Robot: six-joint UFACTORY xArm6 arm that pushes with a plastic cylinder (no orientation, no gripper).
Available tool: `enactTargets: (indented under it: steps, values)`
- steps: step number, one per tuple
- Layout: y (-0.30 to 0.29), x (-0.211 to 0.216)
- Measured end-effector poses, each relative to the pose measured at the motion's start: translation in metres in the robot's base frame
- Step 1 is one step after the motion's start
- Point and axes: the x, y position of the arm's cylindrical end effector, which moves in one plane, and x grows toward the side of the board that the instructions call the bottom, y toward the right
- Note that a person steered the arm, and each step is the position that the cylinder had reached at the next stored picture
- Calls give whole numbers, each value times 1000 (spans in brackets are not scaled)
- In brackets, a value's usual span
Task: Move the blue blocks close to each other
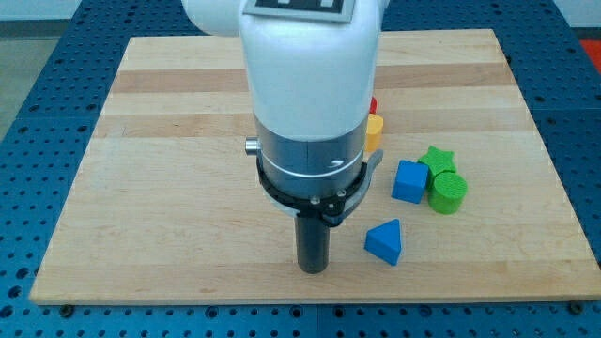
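Observation:
A blue cube (409, 180) lies right of the board's middle. A blue triangular block (385, 241) lies below it and a little to the left, a short gap apart. My tip (312, 269) rests on the board to the left of the blue triangular block, not touching it. The arm's white and grey body hides the board's middle.
A green star (437, 159) and a green cylinder (448, 192) sit touching the blue cube's right side. A yellow block (374, 130) and a red block (373, 104) peek out from behind the arm. The wooden board (160, 188) lies on a blue perforated table.

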Motion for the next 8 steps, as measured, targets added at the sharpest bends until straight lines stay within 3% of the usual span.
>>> enactTargets:
  steps: [5, 8]
  values:
    - [90, -8]
    - [100, -38]
